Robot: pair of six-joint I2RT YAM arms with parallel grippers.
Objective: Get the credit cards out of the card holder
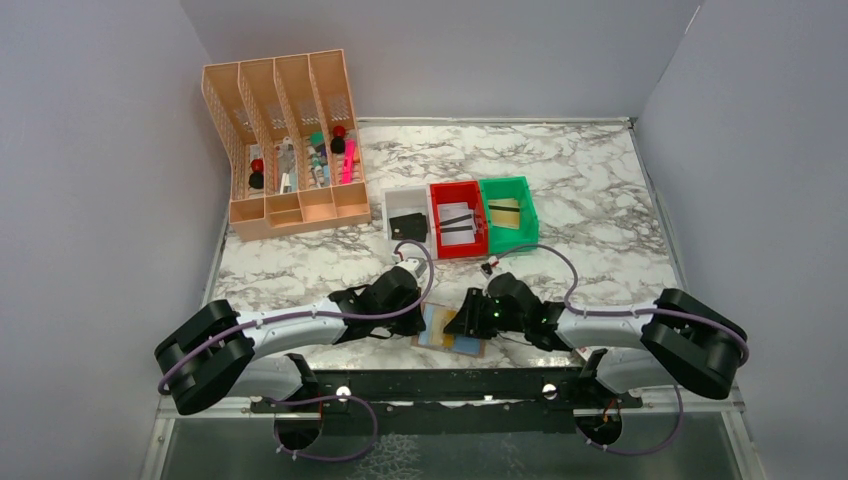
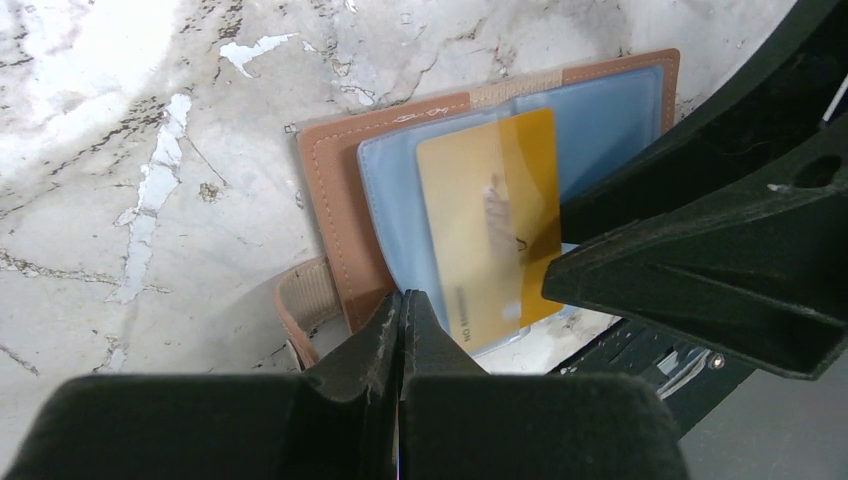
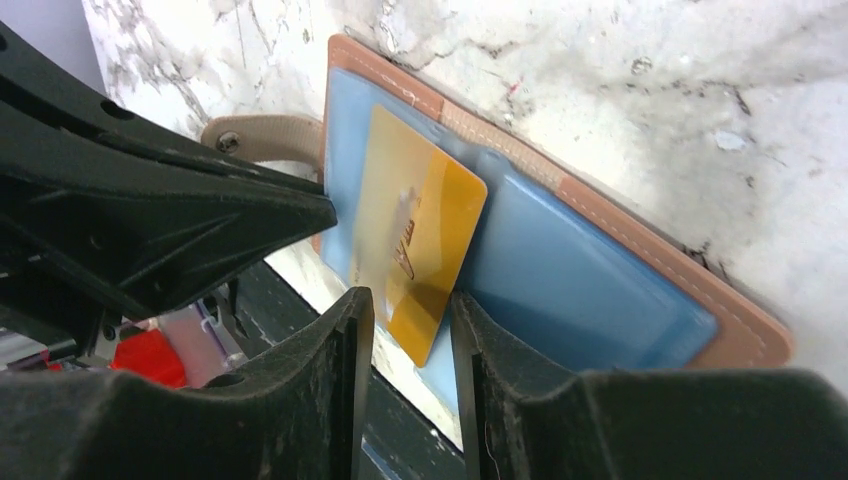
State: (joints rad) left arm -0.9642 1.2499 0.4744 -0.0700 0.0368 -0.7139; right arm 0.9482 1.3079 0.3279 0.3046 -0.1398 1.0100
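Observation:
The card holder [image 1: 462, 343] lies open at the table's near edge, brown rim [image 2: 325, 190] and pale blue inner faces [image 3: 590, 290] up. A gold credit card [image 2: 490, 215] sticks partway out of its blue pocket. My right gripper [image 3: 410, 310] is open, and the card's free corner [image 3: 425, 320] lies between its fingers with a gap on the left side. My left gripper [image 2: 403, 300] is shut, its tips down at the holder's edge beside the tan strap [image 2: 305, 300]. Nothing shows between its fingers. In the top view both grippers meet over the holder, left [image 1: 420, 312] and right [image 1: 468, 318].
White [image 1: 392, 205], red [image 1: 457, 188] and green [image 1: 508, 184] bins stand in a row behind the arms, holding cards. A peach desk organizer [image 1: 285, 150] with pens stands at the back left. The black rail [image 1: 450, 385] runs just below the holder.

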